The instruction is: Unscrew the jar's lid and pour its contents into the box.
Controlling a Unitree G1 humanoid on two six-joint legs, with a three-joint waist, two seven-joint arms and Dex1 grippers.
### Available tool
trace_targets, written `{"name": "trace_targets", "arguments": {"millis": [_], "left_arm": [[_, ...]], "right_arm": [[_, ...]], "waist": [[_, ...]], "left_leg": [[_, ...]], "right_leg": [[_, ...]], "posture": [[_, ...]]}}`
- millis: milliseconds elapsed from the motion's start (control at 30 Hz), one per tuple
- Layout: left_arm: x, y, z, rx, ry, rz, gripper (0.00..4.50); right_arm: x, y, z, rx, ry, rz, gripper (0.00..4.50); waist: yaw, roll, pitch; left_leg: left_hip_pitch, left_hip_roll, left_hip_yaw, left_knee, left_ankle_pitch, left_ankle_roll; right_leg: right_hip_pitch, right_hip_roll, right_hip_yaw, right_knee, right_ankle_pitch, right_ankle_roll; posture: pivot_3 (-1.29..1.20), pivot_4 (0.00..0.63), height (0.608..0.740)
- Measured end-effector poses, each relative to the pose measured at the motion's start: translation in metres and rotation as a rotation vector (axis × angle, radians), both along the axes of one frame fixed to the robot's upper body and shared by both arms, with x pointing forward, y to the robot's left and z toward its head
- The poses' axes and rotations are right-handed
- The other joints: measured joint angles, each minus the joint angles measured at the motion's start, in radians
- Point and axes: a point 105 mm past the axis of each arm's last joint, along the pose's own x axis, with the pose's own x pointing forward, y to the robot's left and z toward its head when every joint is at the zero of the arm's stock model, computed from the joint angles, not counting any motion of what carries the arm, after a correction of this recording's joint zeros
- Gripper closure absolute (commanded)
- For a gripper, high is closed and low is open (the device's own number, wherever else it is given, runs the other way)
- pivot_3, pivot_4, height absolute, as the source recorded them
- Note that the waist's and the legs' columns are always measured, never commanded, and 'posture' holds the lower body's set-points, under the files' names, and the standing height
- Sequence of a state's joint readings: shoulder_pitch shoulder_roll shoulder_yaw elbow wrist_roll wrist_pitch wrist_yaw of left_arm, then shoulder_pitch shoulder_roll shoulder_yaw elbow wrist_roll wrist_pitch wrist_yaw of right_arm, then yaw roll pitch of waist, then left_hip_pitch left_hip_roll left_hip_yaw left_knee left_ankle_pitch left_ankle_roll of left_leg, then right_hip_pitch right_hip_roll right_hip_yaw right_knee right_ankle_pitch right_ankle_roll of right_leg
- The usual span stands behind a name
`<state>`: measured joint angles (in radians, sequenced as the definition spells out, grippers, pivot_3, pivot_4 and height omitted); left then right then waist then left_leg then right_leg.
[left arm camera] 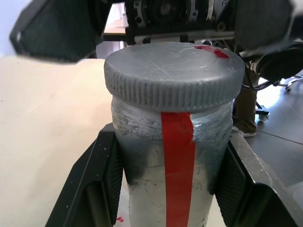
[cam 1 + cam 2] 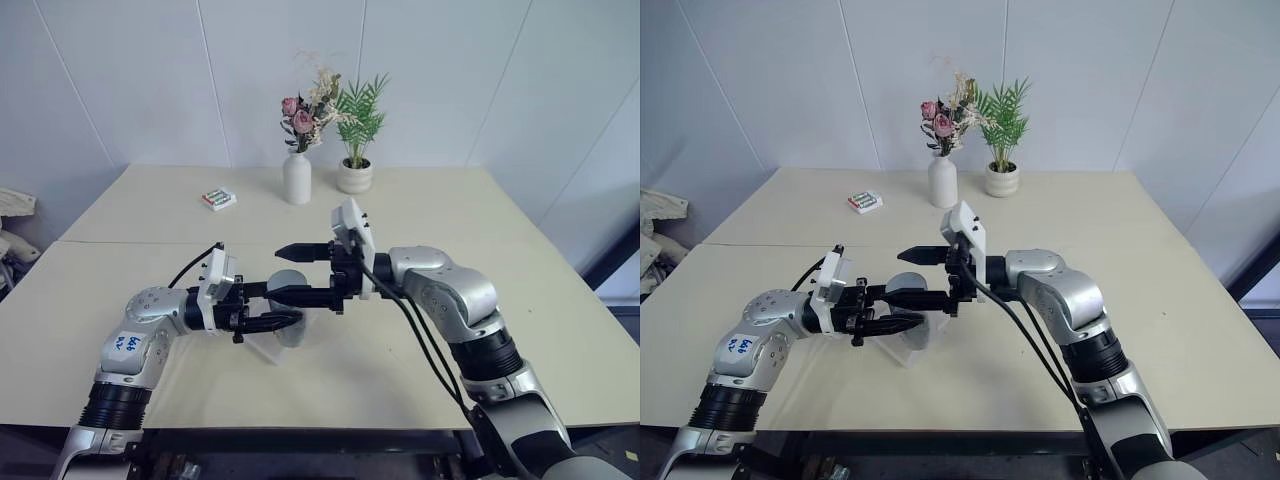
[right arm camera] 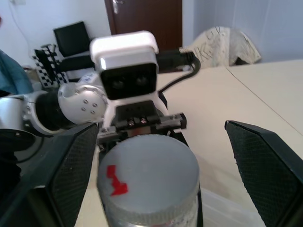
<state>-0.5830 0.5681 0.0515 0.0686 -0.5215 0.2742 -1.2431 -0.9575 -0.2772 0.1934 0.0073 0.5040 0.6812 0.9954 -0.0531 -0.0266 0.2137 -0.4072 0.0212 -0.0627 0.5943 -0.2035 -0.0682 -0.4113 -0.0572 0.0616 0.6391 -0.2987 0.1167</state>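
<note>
My left gripper (image 2: 275, 306) is shut on the jar (image 1: 175, 156), a silvery cylinder with a red strip down its side, held above the table. Both fingers (image 1: 97, 184) press the jar's body below the lid (image 1: 173, 71), a ridged grey cap with a red mark that sits on the jar. My right gripper (image 2: 292, 272) comes in level from the opposite side and stands open. Its fingers (image 3: 265, 170) lie wide on either side of the lid (image 3: 149, 175), apart from it. The clear box (image 2: 262, 348) lies on the table right under the jar. The contents are hidden.
At the table's far side stand a white vase with flowers (image 2: 297, 178) and a white plant pot (image 2: 354, 176). A small green-and-white packet (image 2: 218, 198) lies to their left. A seam crosses the table (image 2: 520, 300) behind the arms.
</note>
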Motion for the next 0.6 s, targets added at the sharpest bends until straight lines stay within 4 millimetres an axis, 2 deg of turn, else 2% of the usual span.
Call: {"name": "trace_targets", "arguments": {"millis": [233, 600], "left_arm": [[0.0011, 0.0003, -0.0001, -0.003, 0.002, 0.009, 2.30], [0.0029, 0.0010, -0.0003, -0.007, 0.005, 0.024, 2.30]], "right_arm": [[0.0036, 0.0088, -0.0074, -0.015, 0.013, -0.019, 0.01], [0.0067, 0.0074, -0.0076, -0.013, 0.017, -0.027, 0.01]], "waist": [[-0.002, 0.000, 0.000], [-0.002, 0.000, 0.000]], "left_leg": [[0.000, 0.000, 0.000, 0.000, 0.000, 0.000], [0.000, 0.000, 0.000, 0.000, 0.000, 0.000]], "right_leg": [[0.000, 0.000, 0.000, 0.000, 0.000, 0.000], [0.000, 0.000, 0.000, 0.000, 0.000, 0.000]], "posture": [[0.00, 0.150, 0.740], [0.00, 0.150, 0.740]]}}
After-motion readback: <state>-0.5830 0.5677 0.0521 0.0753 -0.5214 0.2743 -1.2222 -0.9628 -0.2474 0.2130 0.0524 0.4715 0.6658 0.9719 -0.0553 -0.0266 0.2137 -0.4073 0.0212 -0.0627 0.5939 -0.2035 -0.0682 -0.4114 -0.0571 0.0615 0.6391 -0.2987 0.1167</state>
